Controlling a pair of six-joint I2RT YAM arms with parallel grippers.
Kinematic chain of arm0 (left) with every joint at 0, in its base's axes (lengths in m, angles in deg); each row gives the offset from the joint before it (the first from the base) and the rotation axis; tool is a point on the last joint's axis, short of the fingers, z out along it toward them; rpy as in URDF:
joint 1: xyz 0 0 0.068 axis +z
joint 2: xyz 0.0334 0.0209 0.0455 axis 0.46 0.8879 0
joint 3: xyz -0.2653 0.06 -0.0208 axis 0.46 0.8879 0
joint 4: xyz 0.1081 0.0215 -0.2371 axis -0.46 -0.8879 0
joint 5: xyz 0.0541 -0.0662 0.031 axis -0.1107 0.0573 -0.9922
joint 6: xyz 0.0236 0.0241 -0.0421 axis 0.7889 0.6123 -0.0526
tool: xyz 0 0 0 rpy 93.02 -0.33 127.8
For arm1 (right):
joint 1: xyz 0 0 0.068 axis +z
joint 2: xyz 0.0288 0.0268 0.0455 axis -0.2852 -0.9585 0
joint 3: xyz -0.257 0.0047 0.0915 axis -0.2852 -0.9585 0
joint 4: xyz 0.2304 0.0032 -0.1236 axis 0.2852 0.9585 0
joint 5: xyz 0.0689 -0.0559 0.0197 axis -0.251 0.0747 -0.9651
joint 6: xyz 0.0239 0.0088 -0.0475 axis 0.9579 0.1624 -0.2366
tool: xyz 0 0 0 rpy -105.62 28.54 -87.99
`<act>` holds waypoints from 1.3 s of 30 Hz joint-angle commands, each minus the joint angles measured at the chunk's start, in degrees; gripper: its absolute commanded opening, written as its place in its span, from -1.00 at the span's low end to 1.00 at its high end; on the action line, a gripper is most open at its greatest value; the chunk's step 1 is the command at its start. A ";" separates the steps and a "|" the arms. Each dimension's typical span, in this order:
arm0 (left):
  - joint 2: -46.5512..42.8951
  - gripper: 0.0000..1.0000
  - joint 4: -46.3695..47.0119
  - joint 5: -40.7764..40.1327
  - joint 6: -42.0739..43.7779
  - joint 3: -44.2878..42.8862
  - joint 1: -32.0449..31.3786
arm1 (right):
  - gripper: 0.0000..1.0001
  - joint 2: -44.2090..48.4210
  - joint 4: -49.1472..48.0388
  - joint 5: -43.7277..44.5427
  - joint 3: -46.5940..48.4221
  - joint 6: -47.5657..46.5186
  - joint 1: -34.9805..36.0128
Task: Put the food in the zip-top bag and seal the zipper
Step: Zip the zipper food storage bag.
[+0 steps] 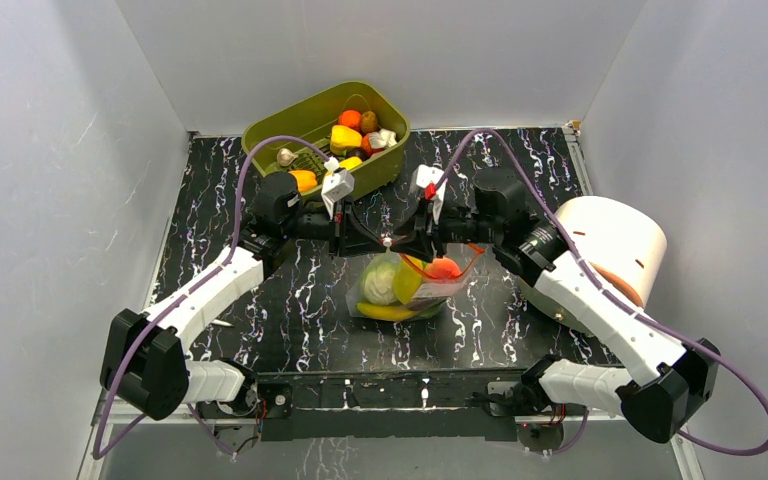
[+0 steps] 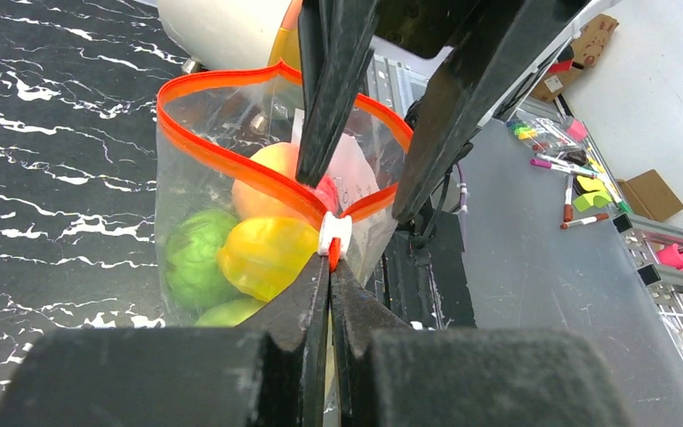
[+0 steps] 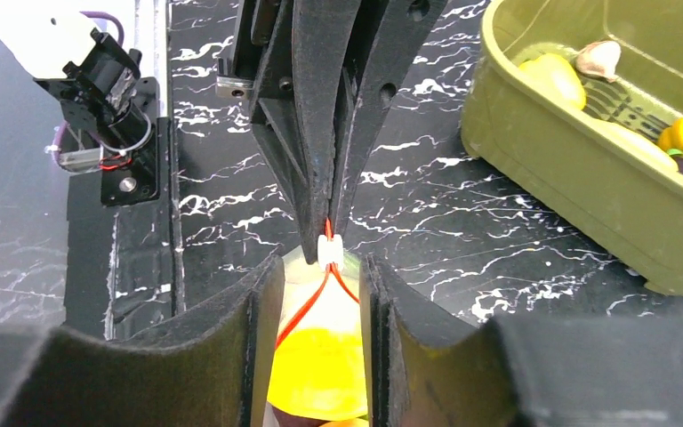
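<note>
Left gripper (image 2: 329,276) clenched on the zipper (image 2: 231,162) end, zip-top bag (image 2: 182,200) mid-table (image 1: 290,330), mouth gaping. Right gripper (image 3: 320,289) parted, straddling the white slider (image 3: 327,252). Close off-centre and it could miss, yanking the strip free.

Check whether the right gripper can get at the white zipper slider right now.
Probably yes. The right gripper stands open with the slider just ahead between its fingers; nothing lies between. The left gripper, shut on the zipper beside the slider, crowds the far side.
</note>
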 commanded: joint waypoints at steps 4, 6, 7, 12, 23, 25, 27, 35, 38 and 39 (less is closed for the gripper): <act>-2.53 -1.00 0.23 2.30 3.13 -2.10 -0.12 | -0.40 -2.74 -3.68 -4.90 3.10 -2.15 0.03; -2.57 -1.00 -0.95 2.30 3.83 -2.35 -0.09 | -0.40 -3.42 -3.96 -5.44 2.97 -2.25 0.07; -2.71 -1.00 -1.95 2.31 4.56 -2.55 -0.12 | -0.41 -3.92 -4.06 -5.81 2.92 -2.34 0.09; -3.91 -1.00 -3.27 0.84 5.42 -2.14 -0.11 | -0.67 -4.97 -5.40 -5.75 2.40 -2.86 0.27; -7.88 -1.00 -10.91 -1.09 10.50 -1.90 -0.11 | -1.00 -1.72 -1.49 -1.85 -1.97 -6.65 0.23; -7.84 -1.00 -11.34 -1.51 10.85 -1.77 -0.07 | -1.00 -1.37 -1.10 -1.01 -2.06 -6.31 0.28; -7.43 -1.00 -14.08 -1.59 12.40 -2.84 -0.06 | -1.00 -1.15 0.23 0.26 -1.71 -6.30 0.24; -8.69 -1.00 -15.09 -3.36 13.10 -3.19 -0.11 | -1.00 -0.29 4.25 3.06 -1.15 -5.84 0.27; -9.29 -1.00 -10.31 -3.79 8.86 -1.58 -0.11 | -1.00 0.04 5.74 4.55 -0.63 -6.46 0.27; -9.43 -1.00 -8.57 -3.64 7.60 -1.21 -0.11 | -1.00 0.15 5.97 4.41 -0.53 -6.47 0.29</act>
